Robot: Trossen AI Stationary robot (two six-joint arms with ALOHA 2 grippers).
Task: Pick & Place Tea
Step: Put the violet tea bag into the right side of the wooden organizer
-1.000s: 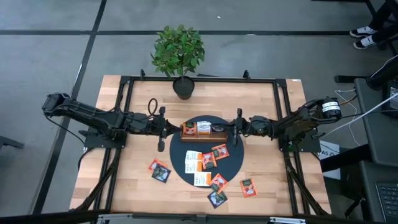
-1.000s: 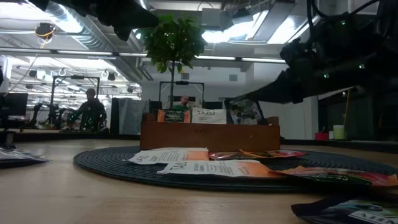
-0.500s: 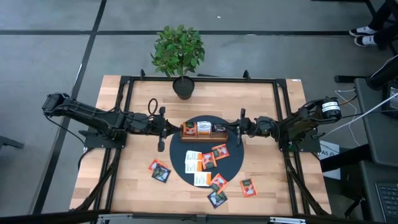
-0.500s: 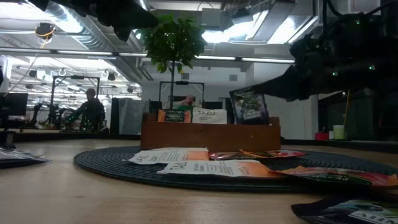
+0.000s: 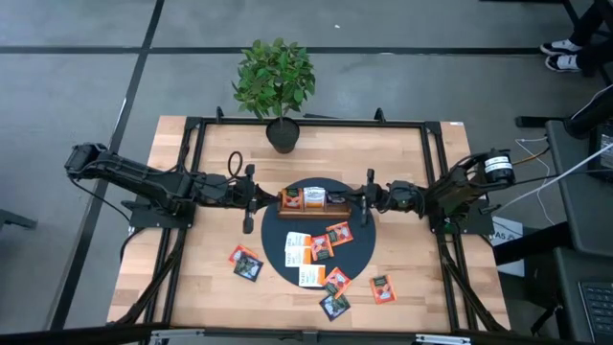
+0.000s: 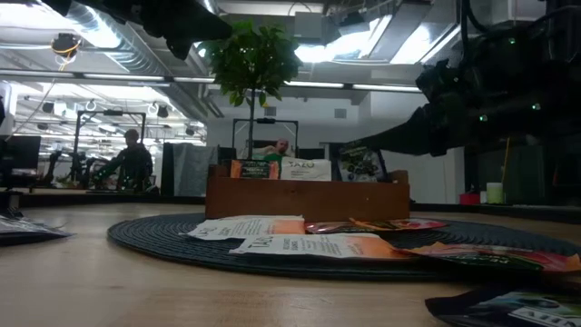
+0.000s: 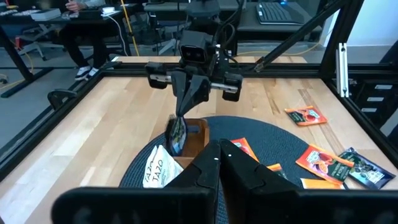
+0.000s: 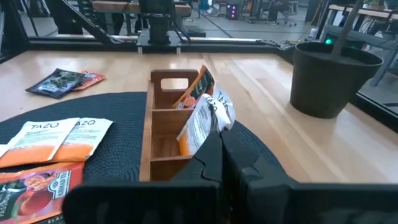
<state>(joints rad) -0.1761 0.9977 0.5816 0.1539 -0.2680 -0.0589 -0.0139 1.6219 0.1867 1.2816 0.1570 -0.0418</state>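
The right tool [image 7: 186, 109] is clamped on a dark tea sachet [image 7: 177, 132], holding it upright in the end compartment of the wooden tray [image 5: 313, 202] nearest that arm. The tray sits on a round dark mat [image 5: 356, 254] on the table [image 5: 192, 278], with orange and white sachets [image 5: 303, 198] already standing in its other compartments. The left tool [image 5: 253, 198] waits at the tray's opposite end, fingers together and holding nothing. More sachets [image 5: 316, 247] lie flat on the mat and table.

Two dark jointed arms — black cables trailing.
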